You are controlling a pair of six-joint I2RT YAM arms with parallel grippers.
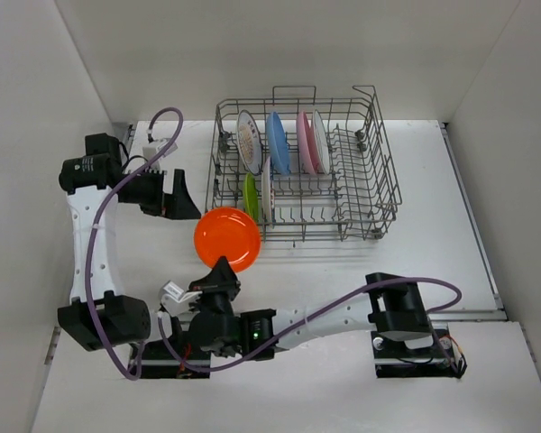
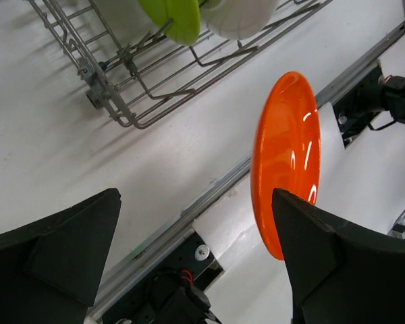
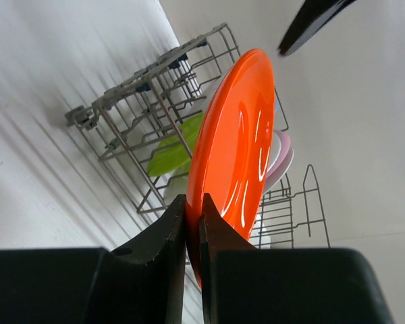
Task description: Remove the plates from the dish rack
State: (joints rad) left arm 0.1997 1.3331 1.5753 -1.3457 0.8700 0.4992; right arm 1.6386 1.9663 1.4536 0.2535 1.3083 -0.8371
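Far left: left gripper [image 1: 182, 200] has its jaws wide w/ nothing between them, and hangs just left of the orange plate [image 1: 227, 239]. The plate is out of the rack, near its left-near corner, face up seen from above. Right gripper [image 1: 221, 271] is pinched tight on its near rim. The plate doesn't touch the table.

Looks like the carry-out step for plate no. 1. Next move prob. needs the left gripper closed on its left rim before the right lets go.

The plate is glossy, thin-edged and shallow, so it could slip in that pinch.

To the right, the dish rack [image 1: 385, 194] holds six: lime green plate [image 1: 251, 194] + a white one at front, patterned white, blue, pink and white behind.
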